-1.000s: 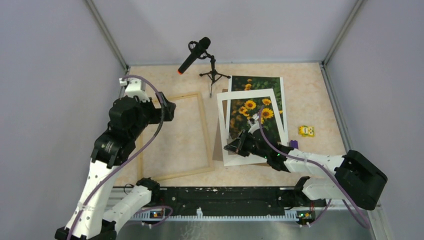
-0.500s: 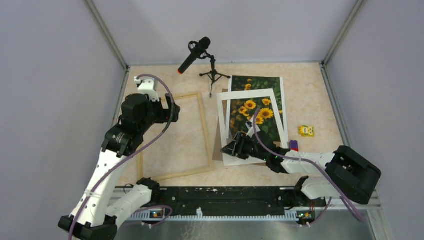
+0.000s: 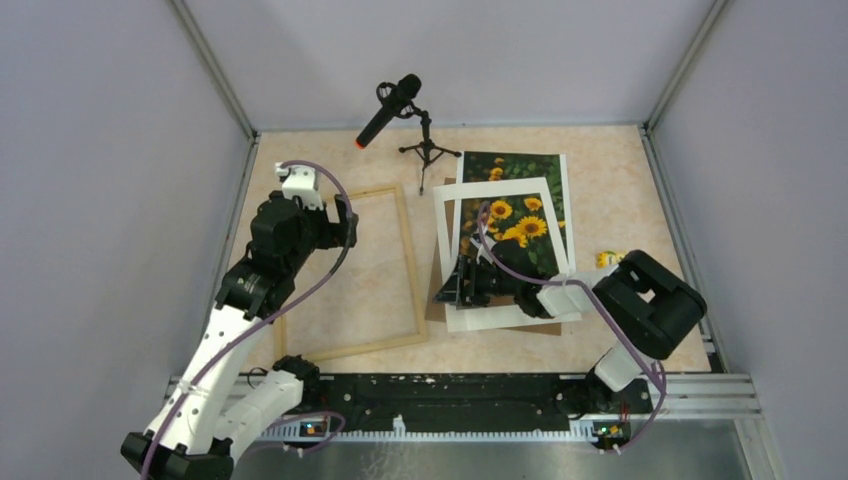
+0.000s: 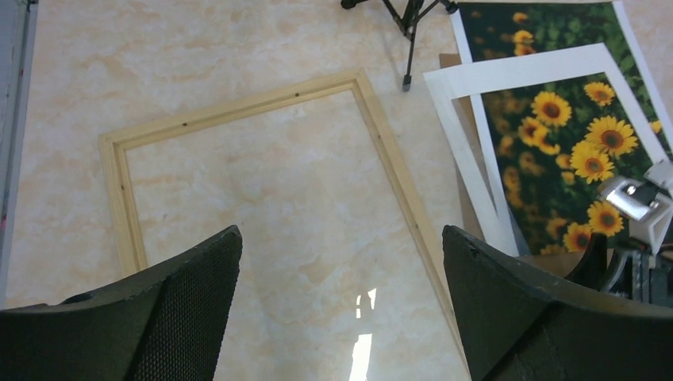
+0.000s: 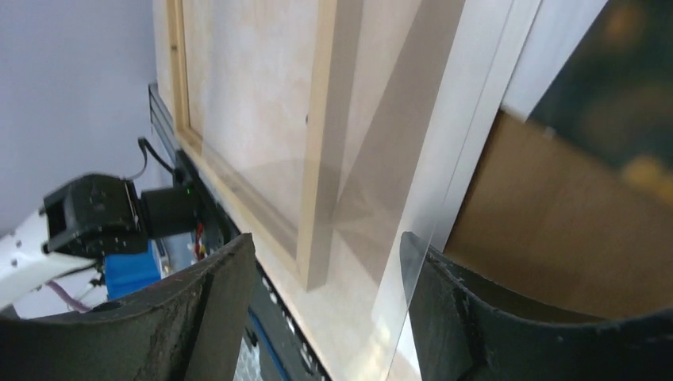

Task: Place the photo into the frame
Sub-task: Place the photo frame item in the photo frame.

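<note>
Pickup step, it seems: the right claw [image 3: 452, 290], jaws spread, must next pinch the clear sheet between its fingers. The frame [image 3: 412, 262] lies below the left claw [image 4: 340, 232], also spread.

**Obscured and Indeterminate Items**

The photo [image 3: 515, 168] is covered along its near part by the white mat [image 3: 447, 240] and the right arm [image 3: 650, 305]. In the right wrist view it is only an unfocused dark patch. The brown backing board [image 3: 433, 297] shows as slivers beneath the mat and broadly through its window. Of the frame [image 3: 412, 262], the left rail lies behind the left arm [image 3: 275, 240]. A small yellow object [image 3: 604, 259] on the tabletop [image 3: 620, 190], far right, is half hidden and too small to identify.
</note>
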Robot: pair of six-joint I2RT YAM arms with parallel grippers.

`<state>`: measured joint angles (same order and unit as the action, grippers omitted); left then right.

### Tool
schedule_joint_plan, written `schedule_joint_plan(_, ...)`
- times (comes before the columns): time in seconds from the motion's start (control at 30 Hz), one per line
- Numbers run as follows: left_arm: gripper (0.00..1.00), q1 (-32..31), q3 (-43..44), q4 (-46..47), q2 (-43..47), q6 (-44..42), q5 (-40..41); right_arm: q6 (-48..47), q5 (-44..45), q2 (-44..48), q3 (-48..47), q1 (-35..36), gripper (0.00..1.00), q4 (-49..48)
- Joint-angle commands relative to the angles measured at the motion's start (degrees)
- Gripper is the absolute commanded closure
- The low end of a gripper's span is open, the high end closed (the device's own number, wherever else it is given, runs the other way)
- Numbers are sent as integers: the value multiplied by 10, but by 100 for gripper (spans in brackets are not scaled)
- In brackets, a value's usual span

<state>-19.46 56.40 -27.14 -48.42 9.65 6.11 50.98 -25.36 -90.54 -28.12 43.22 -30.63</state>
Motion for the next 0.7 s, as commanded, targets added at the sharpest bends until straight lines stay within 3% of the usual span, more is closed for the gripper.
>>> schedule_joint_plan(0.0, 1, -2, -44, 52, 45, -5, 35, -42, -49, -39, -67, -19, 38, -18)
schedule_joint_plan(0.23, 1, -1, -77, 60, 78, 21, 41, -21, -33, -114, -93, -19, 57, -117)
schedule_joint_plan(0.33, 1, -1, -88, 63, 83, 17, 50, -13, -12, -144, -107, -19, 76, -133)
schedule_joint_plan(0.5, 1, -1, -92, 51, 98, 20, 63, -30, -12, -162, -123, -15, 99, -131)
schedule_joint_plan(0.67, 1, -1, -99, 62, 106, 19, 64, -61, -29, -165, -125, 0, 100, -166)
